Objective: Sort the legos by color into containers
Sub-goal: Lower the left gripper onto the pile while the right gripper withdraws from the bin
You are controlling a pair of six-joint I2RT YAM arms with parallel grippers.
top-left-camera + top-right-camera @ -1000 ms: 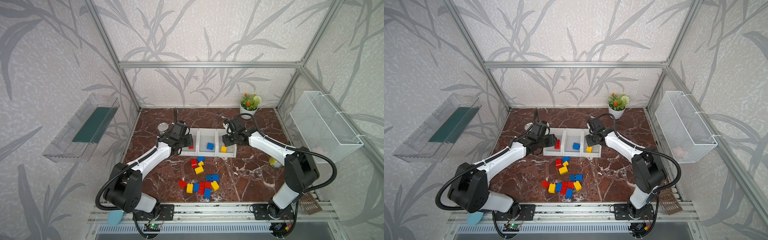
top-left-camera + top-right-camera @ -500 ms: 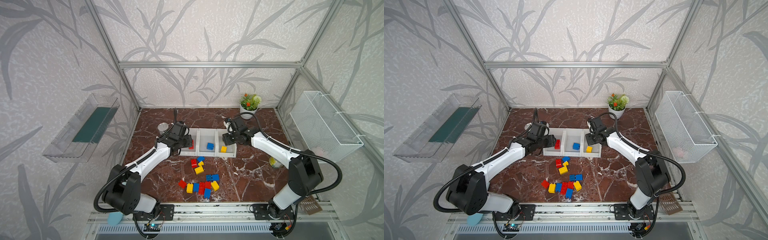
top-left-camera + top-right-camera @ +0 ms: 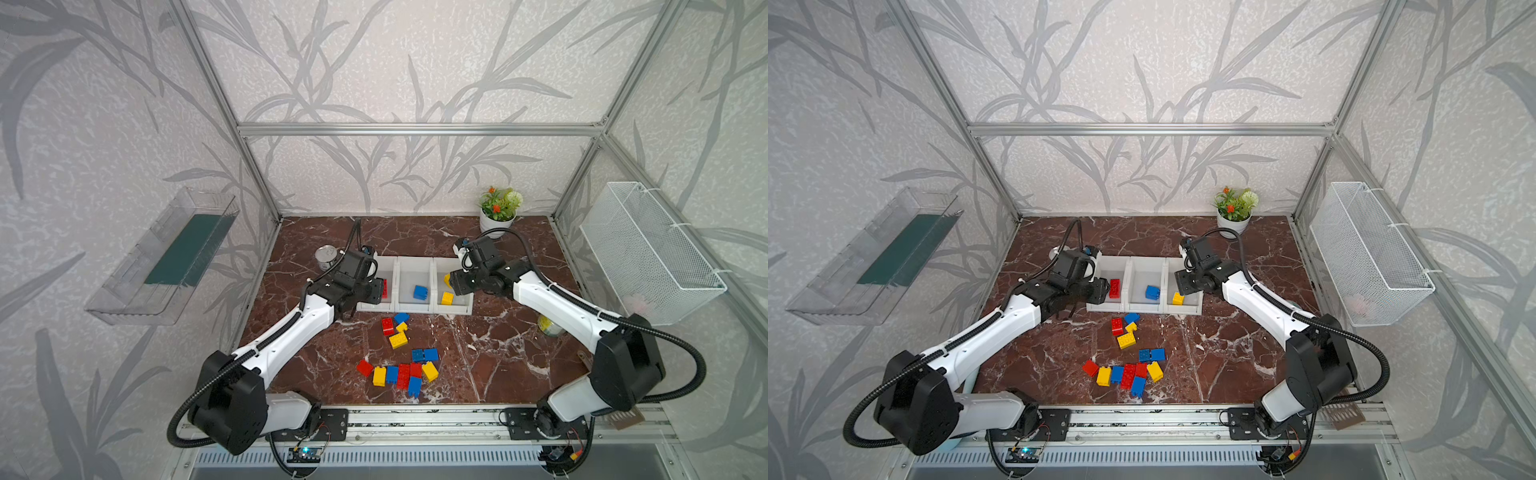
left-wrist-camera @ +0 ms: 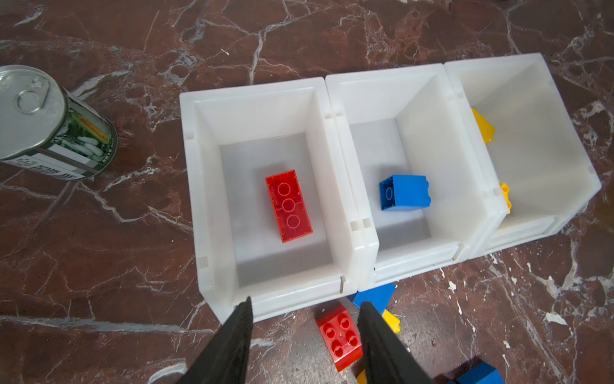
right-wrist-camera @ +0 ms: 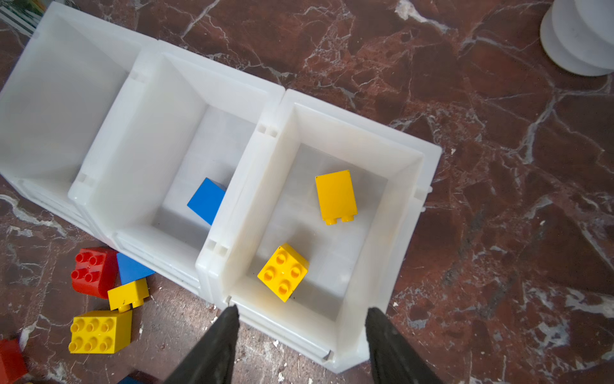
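Marble desk (image 3: 490,357): bins (image 4: 327,99) hold red lego (image 4: 289,206), blue lego (image 4: 403,192), two yellow legos (image 5: 335,196); left hand (image 4: 305,302), right hand (image 5: 304,308) released.

We hover our left gripper (image 3: 1099,291) at the containers (image 3: 1144,308), a red lego (image 3: 1114,288) just ahead of its jaws. A yellow lego (image 3: 1177,298) lies beside the jaws of our right gripper (image 3: 1183,286), and a blue lego (image 3: 1152,292) sits between both.

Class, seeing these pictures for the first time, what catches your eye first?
Bright loose bricks lie scattered on the dark marble table in front of three joined white bins. They hold one red brick, one blue brick, two yellow bricks; the left gripper and right gripper hang open by the end bins.
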